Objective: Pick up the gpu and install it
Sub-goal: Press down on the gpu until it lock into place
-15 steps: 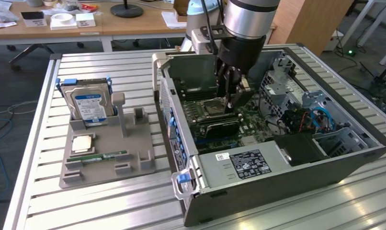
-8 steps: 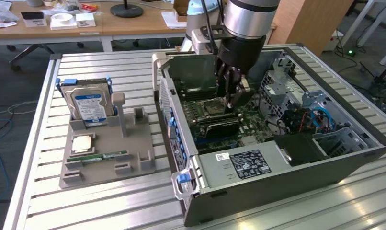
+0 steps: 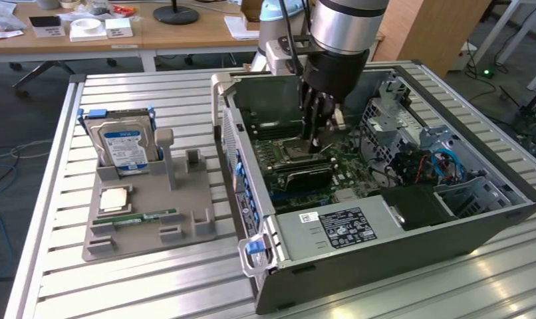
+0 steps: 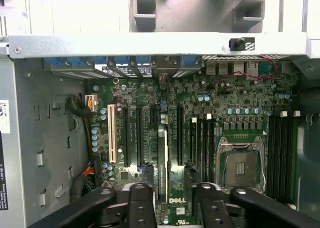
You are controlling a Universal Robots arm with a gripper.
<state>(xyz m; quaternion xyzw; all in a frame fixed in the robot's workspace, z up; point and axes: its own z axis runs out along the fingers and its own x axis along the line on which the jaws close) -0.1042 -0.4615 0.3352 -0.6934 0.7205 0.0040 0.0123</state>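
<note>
Your gripper is still empty, and the gpu [image 4: 161,160] stands on its edge in the motherboard [image 4: 200,118]; push it straight down gently.

A slatted metal table [image 3: 143,93] carried everything. On it, toward the exterior view's left, sat a grey parts tray [image 3: 183,219], and just beside that, toward the exterior view's right, lay an open computer case [image 3: 401,256] on its side. The two stood close together but apart, a strip of bare slats between them. Both rested flat on the slats.
</note>
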